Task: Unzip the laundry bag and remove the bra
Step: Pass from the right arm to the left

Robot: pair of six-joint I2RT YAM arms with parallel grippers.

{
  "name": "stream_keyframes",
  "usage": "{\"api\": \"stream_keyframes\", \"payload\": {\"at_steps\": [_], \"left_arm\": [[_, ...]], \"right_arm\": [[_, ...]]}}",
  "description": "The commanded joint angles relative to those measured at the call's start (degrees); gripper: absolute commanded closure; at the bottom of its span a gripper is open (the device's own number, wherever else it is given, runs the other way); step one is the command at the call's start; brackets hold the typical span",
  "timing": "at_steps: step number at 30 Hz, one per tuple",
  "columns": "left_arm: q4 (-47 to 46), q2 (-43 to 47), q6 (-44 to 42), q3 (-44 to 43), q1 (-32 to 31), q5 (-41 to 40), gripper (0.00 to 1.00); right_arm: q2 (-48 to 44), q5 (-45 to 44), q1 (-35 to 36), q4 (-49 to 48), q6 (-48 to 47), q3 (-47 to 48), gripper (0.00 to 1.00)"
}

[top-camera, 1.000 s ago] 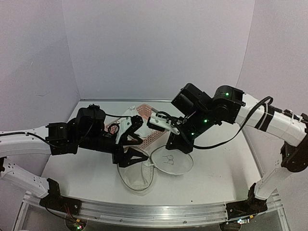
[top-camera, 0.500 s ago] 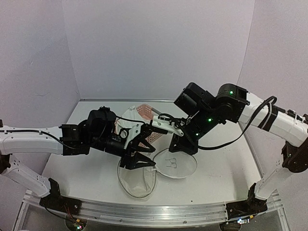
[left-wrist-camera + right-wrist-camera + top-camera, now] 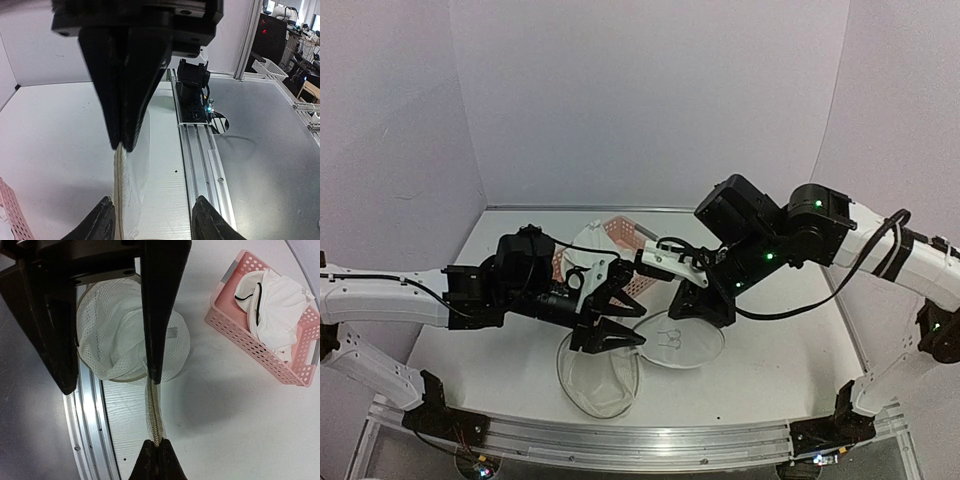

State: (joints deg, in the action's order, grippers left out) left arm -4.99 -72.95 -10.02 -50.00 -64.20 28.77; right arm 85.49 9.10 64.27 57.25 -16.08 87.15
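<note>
We find the laundry bag (image 3: pixel 680 345) unzipped above the tabletop's (image 3: pixel 770 375) near edge, its rim pinched by the closed right gripper (image 3: pixel 155 445). The left gripper (image 3: pixel 154 202) stands half open, empty. The bra (image 3: pixel 280 305) lies in the pink basket (image 3: pixel 260 347) farther back.

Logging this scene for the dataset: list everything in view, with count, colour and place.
table: 1, white, under everything
basket: 1, pink slotted, toward the back of the table
bra: 1, white with dark edging, in the basket
laundry bag: 1, white mesh, unzipped, held open above the table
rail: 1, silver, along the near table edge
left end effector: 1, black, open, at the bag's rim
right end effector: 1, black, shut on the bag's zip rim
</note>
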Motion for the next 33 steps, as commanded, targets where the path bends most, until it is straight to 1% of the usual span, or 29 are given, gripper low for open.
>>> {"api": "stream_keyframes", "payload": {"at_steps": [1,4,10,17,19,22,29,33], "left_arm": [[-5.2,2.9,2.4,1.7,0.0,-0.7,0.48],[-6.8,3.3,3.0,2.5,0.0,-1.2,0.48],[-6.9,-0.4,3.2,-0.3,-0.1,0.3,0.49],[-6.9,-3.6,3.2,-2.9,0.0,1.8,0.55],[-6.9,-4.1,3.3,-3.4,0.0,2.2,0.60],[-6.9,-4.6,3.3,-3.9,0.0,2.4,0.70],[-6.9,-5.3,3.3,-4.6,0.0,2.3,1.00],[-6.9,-5.1,3.0,-4.4,0.0,1.8,1.00]], "right_arm": [[-5.0,1.8,0.5,-5.6,-0.5,-2.9,1.00],[-7.1,3.0,0.4,-7.3,-0.8,-5.0,1.00],[-8.6,4.7,0.5,-9.3,-1.3,-5.6,1.00],[-9.1,5.8,0.4,-11.1,-1.9,-6.5,1.00],[-9.2,5.8,0.5,-11.5,-2.0,-7.0,1.00],[-9.2,5.5,0.4,-11.6,-1.9,-7.2,1.00],[-9.7,5.2,0.5,-12.2,-1.8,-7.6,1.00],[-10.2,4.4,0.5,-12.7,-0.9,-7.9,0.97]]}}
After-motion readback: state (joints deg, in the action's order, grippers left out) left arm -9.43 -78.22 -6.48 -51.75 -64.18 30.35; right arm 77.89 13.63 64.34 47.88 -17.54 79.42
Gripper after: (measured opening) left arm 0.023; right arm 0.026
